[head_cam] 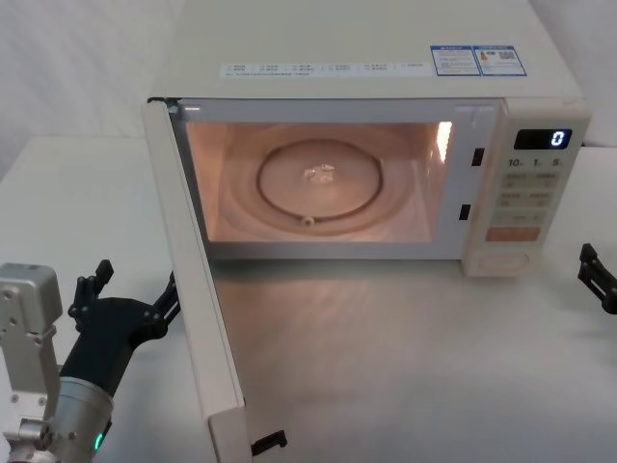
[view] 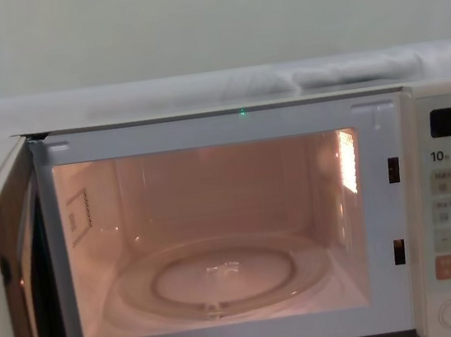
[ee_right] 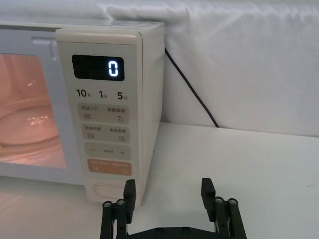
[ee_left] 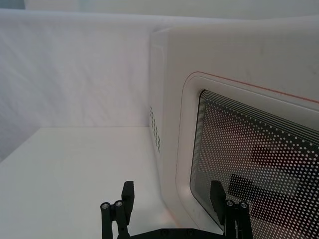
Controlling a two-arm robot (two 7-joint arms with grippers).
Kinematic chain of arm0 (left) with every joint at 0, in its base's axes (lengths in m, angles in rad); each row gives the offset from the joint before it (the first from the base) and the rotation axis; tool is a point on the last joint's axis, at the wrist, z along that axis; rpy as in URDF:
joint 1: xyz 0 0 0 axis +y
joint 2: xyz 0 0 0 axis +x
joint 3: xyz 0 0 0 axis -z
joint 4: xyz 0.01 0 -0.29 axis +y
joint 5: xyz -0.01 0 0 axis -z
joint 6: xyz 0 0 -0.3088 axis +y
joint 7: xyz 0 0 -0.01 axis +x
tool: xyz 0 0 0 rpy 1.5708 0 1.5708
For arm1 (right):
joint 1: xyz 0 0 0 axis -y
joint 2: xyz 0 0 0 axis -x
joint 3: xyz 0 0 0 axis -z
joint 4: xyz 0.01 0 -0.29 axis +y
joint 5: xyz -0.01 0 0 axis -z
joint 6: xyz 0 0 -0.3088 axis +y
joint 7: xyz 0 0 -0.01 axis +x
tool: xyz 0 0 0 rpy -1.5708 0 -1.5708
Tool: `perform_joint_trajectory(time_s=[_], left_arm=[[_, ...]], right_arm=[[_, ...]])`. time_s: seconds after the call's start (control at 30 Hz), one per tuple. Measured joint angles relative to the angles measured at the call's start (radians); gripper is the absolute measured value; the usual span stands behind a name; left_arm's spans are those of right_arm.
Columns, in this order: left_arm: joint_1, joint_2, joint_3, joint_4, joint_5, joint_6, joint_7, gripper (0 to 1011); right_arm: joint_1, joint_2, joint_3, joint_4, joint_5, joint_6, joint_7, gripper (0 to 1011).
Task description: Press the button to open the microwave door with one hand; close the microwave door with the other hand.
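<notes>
The microwave door (head_cam: 198, 318) stands swung open, so closing remains. The left gripper (head_cam: 130, 299), open and empty, waits just outside it; the right gripper (ee_right: 167, 199), open and empty, sits near the button (ee_right: 108, 190).

Our left end effector (head_cam: 130, 289) is matte black, with linkage bars running to two slim fingers (ee_left: 128, 195); behind it we see a thick silver cylindrical wrist (head_cam: 82, 417) with a small green light, and beside that a pale grey boxy arm segment (head_cam: 27, 318) with a few dark screw holes, as far as we can tell at the frame's edge; our right end effector (ee_right: 169, 191) is black too, its two flat rectangular fingers (ee_right: 207, 189) hinged on paired links, each pivot capped with a small silver-ringed round screw head (ee_right: 120, 202).
</notes>
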Motion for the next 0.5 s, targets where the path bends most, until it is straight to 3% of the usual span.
perform_joint_trajectory(time_s=[0.23, 0.5], left_arm=[[0.0, 0.0, 0.0, 0.0, 0.0, 0.0, 0.0, 1001], [0.0, 0.0, 0.0, 0.0, 0.0, 0.0, 0.0, 1001]], right_arm=[[0.0, 0.0, 0.0, 0.0, 0.0, 0.0, 0.0, 1002], [0.0, 0.0, 0.0, 0.0, 0.0, 0.0, 0.0, 1002]])
